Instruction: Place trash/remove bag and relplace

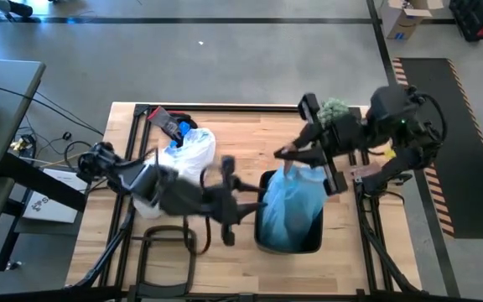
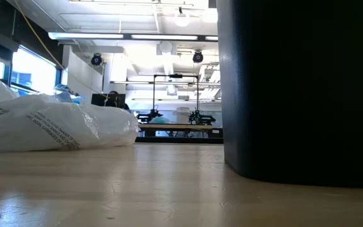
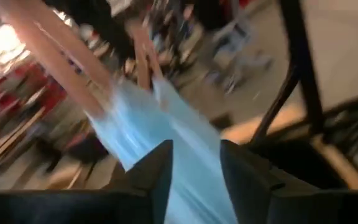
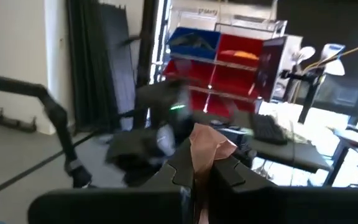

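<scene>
- The light-blue bin liner (image 1: 296, 201) stands bunched up out of the black bin (image 1: 288, 239), which sits toward the near right part of the wooden tabletop (image 1: 225, 117); the liner's top is drawn upward into a narrow neck.
- The right gripper (image 1: 290, 155) is above the bin's far edge, at the liner's gathered top; in the right wrist view its fingers (image 4: 229, 168) are clamped nearly together on a crumpled reddish-brown strip (image 4: 205, 149), so it is grasping the liner's tie end.
- The left gripper (image 1: 246, 205) reaches from the left side of the tabletop to the bin's left rim, just beside the liner; in the left wrist view its fingers (image 3: 157, 168) stand parted with the blue film (image 3: 166, 137) running between them; whether they pinch it I cannot tell, as that view is smeared.
- A whiter plastic bag (image 1: 187, 151) lies on the far left part of the tabletop; in the low view it (image 2: 55, 123) rests flat on the wood, well apart from the bin (image 2: 301, 88).
- A small green plant (image 1: 335, 109) sits at the far right corner.
</scene>
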Tool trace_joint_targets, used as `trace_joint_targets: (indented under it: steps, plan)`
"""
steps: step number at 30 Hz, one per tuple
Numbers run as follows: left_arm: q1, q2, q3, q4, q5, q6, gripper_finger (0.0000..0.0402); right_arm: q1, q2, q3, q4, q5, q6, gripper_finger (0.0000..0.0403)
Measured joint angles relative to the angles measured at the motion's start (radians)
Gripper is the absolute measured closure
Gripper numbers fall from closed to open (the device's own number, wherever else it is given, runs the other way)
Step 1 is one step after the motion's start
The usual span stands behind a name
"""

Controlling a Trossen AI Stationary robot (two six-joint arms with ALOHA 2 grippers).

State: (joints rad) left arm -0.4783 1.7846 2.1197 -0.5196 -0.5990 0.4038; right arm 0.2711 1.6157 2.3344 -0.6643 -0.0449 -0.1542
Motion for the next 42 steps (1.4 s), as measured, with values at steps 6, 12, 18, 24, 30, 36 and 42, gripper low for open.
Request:
trace_joint_targets:
  steps: [6, 12, 18, 24, 30, 36, 42]
  plan:
    - [0.107, 0.003, 0.000, 0.147, 0.140, 0.075, 0.0249, 0.080, 0.000, 0.000, -0.035, 0.062, -0.002, 0.0403]
    - [0.162, 0.019, 0.000, 0.273, 0.417, 0.072, 0.0245, 0.122, 0.000, 0.000, -0.059, 0.085, -0.003, 0.0403]
    - [0.206, 0.077, 0.000, 0.409, 0.500, 0.038, 0.0245, 0.130, 0.012, 0.000, -0.072, 0.128, -0.002, 0.0403]
    - [0.200, 0.107, 0.000, 0.457, 0.377, 0.063, 0.0260, 0.141, 0.017, -0.001, -0.102, 0.158, 0.000, 0.0403]
    - [0.188, 0.111, 0.000, 0.469, 0.397, 0.107, 0.0350, 0.170, 0.019, -0.001, -0.111, 0.176, -0.001, 0.0403]
    - [0.182, 0.110, 0.000, 0.460, 0.362, 0.112, 0.0395, 0.213, 0.022, -0.001, -0.123, 0.193, 0.023, 0.0393]
    - [0.150, 0.110, 0.000, 0.453, 0.216, 0.176, 0.0401, 0.303, 0.018, 0.000, -0.210, 0.185, 0.131, 0.0298]
